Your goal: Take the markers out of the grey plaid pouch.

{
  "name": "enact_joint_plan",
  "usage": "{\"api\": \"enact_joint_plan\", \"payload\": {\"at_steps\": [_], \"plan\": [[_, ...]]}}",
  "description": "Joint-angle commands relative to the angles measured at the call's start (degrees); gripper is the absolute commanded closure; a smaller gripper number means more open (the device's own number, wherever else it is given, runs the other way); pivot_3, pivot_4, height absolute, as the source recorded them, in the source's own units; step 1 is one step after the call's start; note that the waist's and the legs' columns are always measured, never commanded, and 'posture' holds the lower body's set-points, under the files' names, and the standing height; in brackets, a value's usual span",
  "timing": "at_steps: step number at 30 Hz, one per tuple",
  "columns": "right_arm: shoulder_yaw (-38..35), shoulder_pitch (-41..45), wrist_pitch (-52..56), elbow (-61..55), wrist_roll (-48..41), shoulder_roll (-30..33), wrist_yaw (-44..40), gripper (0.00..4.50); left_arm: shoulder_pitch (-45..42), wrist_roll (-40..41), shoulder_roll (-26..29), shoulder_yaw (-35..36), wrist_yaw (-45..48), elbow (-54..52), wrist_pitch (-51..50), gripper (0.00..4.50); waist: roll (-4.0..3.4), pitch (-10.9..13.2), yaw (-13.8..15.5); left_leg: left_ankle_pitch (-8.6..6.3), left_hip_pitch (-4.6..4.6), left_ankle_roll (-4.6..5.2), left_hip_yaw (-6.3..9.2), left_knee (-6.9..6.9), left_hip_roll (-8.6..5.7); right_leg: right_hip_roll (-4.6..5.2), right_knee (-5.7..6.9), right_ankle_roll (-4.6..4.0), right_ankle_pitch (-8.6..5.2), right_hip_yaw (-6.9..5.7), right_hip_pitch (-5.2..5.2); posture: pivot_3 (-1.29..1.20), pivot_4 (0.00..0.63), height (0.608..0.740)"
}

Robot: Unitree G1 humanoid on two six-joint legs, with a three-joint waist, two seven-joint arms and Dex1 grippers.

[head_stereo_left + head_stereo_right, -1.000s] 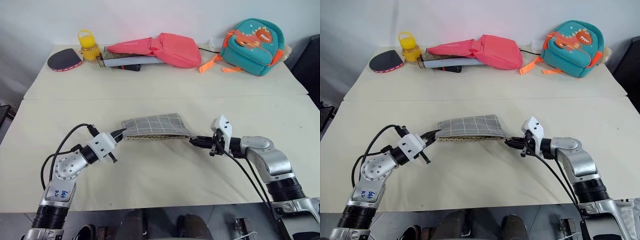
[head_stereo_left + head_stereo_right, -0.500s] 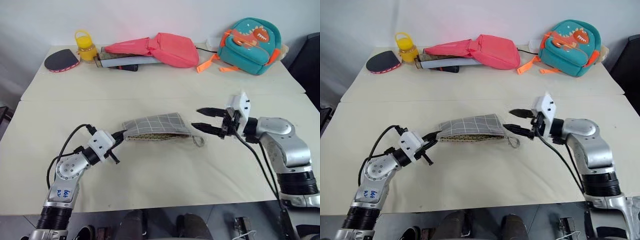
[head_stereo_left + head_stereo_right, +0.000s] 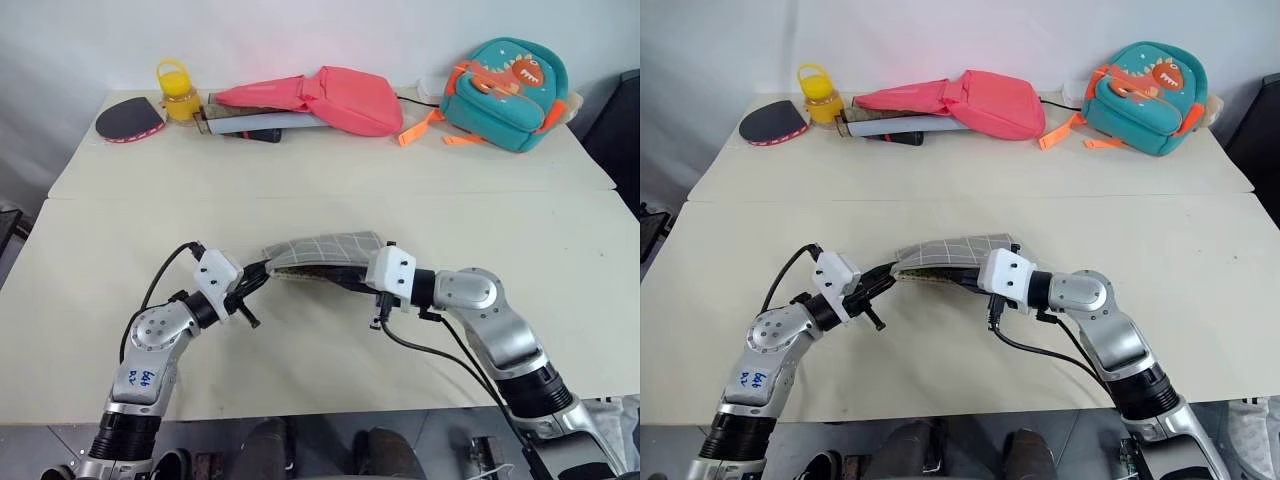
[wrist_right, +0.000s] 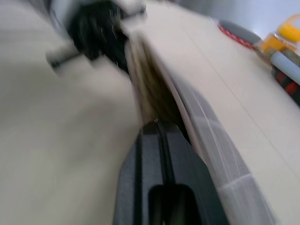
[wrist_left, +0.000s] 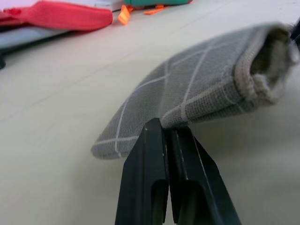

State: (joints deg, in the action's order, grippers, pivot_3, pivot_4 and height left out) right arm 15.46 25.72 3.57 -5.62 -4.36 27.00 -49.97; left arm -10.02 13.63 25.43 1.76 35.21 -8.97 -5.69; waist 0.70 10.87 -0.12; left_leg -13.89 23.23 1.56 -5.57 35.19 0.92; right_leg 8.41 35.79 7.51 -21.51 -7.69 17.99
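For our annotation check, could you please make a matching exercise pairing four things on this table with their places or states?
Things:
1. grey plaid pouch
2. left gripper
3. pink bag
4. teal backpack

Descriptions:
A. far edge, rightmost
B. held up, arched, between both grippers
C. far edge, middle
D. shut on a pouch end

Pairs: 1-B, 2-D, 3-C, 4-A
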Motion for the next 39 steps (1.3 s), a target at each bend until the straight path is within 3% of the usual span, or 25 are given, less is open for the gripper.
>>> {"api": "enact_joint_plan", "payload": {"at_steps": [1,10,11,14,24,25,31,34,37,39], "plan": [[-0.4,2.0,-3.0,1.8,3.0,0.2,1.8,4.48,-0.7,1.3,0.0,0.3,0.0,-3.3,-1.5,4.5,0.0,0.0,0.0,0.0,0.0,0.0,0.0,0.0,0.0,-0.01,0.01,0.0,0.0,0.0,0.0,0.0,0.15,0.74],[3.0,8.0,-15.1,8.4,18.4,5.8,4.7,4.48,-3.1,8.4,-1.7,-1.1,-2.7,-11.7,-21.4,4.5,0.0,0.0,-0.1,0.06,0.01,-0.03,0.04,0.0,0.01,-0.02,-0.05,0.0,0.0,0.09,-0.03,0.0,0.15,0.74],[3.3,8.3,-15.3,8.8,18.7,5.9,4.1,4.32,-3.9,9.1,-2.0,-1.0,-3.1,-12.4,-22.8,4.5,0.0,0.0,-0.1,0.09,0.01,-0.05,0.04,0.0,0.01,-0.02,-0.04,0.0,0.0,0.1,-0.03,0.0,0.15,0.74],[3.4,8.6,-15.6,9.3,18.6,5.9,3.3,3.63,-5.1,10.5,-2.8,-0.5,-4.1,-13.7,-26.2,4.5,0.01,0.0,0.0,0.15,-0.01,-0.09,0.16,0.0,0.03,-0.05,-0.12,0.0,0.0,0.16,-0.17,0.0,0.15,0.74],[2.9,10.0,-15.1,8.5,18.7,6.2,2.4,0.15,-5.4,14.3,-3.6,0.9,-5.0,-14.2,-30.8,4.5,0.01,0.0,0.0,0.22,-0.01,-0.08,0.25,0.01,0.02,-0.07,-0.27,0.0,0.0,0.14,-0.34,0.0,0.15,0.74],[2.8,10.2,-14.9,8.5,18.7,6.2,2.3,0.02,-5.6,14.8,-3.8,1.1,-5.1,-14.1,-31.1,4.5,0.01,0.0,0.0,0.22,-0.01,-0.08,0.25,0.01,0.02,-0.08,-0.27,0.0,0.0,0.14,-0.34,0.0,0.15,0.74],[1.1,10.8,-9.4,6.7,13.8,6.5,-2.0,0.02,-6.0,20.5,-5.7,3.3,-6.0,-13.7,-36.2,4.5,0.01,0.0,0.0,0.22,-0.01,-0.08,0.26,0.01,0.02,-0.07,-0.28,-0.01,0.0,0.15,-0.34,0.0,0.15,0.74],[-0.1,11.4,-4.2,4.0,8.1,8.1,-8.6,0.66,-6.0,24.8,-6.4,5.0,-5.8,-13.6,-39.4,4.5,0.01,0.0,0.0,0.23,-0.01,-0.07,0.28,0.01,0.02,-0.08,-0.28,-0.01,0.0,0.14,-0.37,0.0,0.15,0.74],[0.0,12.2,1.3,0.7,3.6,12.1,-16.7,1.65,-6.3,29.2,-6.3,6.1,-5.3,-12.8,-44.0,4.5,0.01,0.0,0.1,0.22,-0.01,-0.06,0.32,0.02,0.01,-0.07,-0.32,-0.01,0.0,0.12,-0.42,0.0,0.15,0.74],[-0.4,13.6,4.5,-0.6,1.5,13.4,-19.0,1.65,-6.4,32.5,-6.5,6.7,-5.1,-12.1,-47.2,4.5,0.01,0.0,0.1,0.22,0.0,-0.05,0.32,0.02,0.0,-0.06,-0.34,-0.01,0.0,0.12,-0.42,0.0,0.15,0.74]]}}
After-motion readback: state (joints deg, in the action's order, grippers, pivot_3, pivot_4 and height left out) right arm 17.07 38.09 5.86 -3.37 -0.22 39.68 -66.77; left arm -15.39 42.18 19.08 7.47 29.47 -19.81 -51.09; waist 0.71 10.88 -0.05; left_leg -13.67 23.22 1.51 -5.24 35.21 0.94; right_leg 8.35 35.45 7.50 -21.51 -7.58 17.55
